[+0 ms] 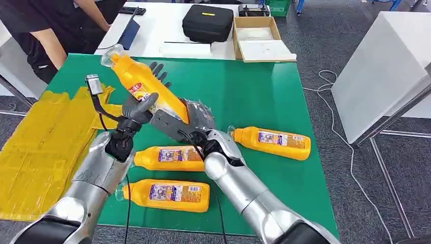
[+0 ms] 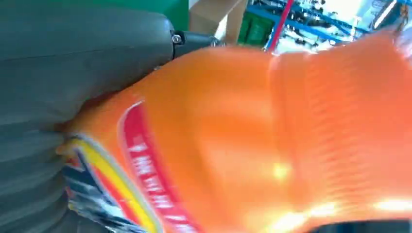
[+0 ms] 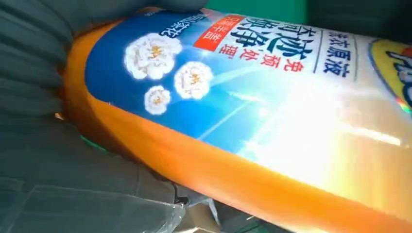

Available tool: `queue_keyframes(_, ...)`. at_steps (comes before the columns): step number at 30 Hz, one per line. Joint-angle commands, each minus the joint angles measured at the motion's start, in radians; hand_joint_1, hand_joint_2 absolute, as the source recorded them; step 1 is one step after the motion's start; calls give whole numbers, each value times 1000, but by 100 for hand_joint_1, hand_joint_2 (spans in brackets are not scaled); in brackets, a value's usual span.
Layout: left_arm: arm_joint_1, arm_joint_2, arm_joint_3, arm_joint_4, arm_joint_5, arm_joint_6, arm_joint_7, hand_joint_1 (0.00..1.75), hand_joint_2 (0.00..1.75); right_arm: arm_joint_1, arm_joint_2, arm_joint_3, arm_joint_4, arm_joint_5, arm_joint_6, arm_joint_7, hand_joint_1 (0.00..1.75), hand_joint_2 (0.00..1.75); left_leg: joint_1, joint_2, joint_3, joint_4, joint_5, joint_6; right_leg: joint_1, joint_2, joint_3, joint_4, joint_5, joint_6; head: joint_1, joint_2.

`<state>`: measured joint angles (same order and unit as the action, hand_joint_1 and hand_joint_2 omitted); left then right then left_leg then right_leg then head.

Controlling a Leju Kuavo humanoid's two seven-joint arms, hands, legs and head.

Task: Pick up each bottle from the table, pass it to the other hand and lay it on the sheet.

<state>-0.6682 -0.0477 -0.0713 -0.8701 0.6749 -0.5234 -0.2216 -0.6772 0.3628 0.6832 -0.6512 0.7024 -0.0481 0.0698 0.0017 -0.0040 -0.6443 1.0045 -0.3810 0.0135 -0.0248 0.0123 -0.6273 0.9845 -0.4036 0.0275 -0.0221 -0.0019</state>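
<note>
Nearest bottle [image 1: 167, 194] lies flat at green table [image 1: 254, 96] front edge. Yellow sheet [image 1: 35, 147] crumpled at far left, draping over table edge. Left hand [image 1: 136, 108] and right hand [image 1: 175, 123] both grip raised bottle [image 1: 142, 84], tilted, cap up-left. Two more bottles [image 1: 170, 158] [image 1: 272, 142] lie flat, one just behind the nearest, one to the right. White table [image 1: 167, 30] behind carries black case [image 1: 208, 23], cardboard box [image 1: 259, 38]; white cable [image 1: 350, 152] on grey carpet at right.

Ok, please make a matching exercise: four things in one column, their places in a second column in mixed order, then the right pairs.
1. raised bottle
2. yellow sheet
3. black case
4. cardboard box

A. on the white table, right of the black case
B. lying left of the green table
C. between the left hand and right hand
D. on the white table, centre

Pairs: 1-C, 2-B, 3-D, 4-A
</note>
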Motion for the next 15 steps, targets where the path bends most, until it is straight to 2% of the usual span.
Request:
queue_keyframes(1,-145,-12,14,43,38,-45,22,175,175,133,-38,-3,12,47,58,3,175,175,2,-5,1,0,0,-1,2,-6,4,-1,-1,-2,0,0)
queue_keyframes(3,-149,-9,1,45,43,-51,27,175,175,134,-34,-16,12,59,63,2,173,175,4,-9,5,2,-2,-2,4,-10,10,-1,-4,-3,0,0)
queue_keyframes(5,-150,-8,-14,45,60,-59,33,175,175,147,-34,-36,1,80,69,-1,173,175,3,-5,1,1,0,-1,3,-6,4,-1,-1,-2,1,0)
queue_keyframes(15,-146,-4,-40,36,89,-62,43,175,175,153,-43,-57,0,103,80,-9,173,175,3,-7,2,1,-1,-1,3,-8,6,-2,-2,-2,0,0)
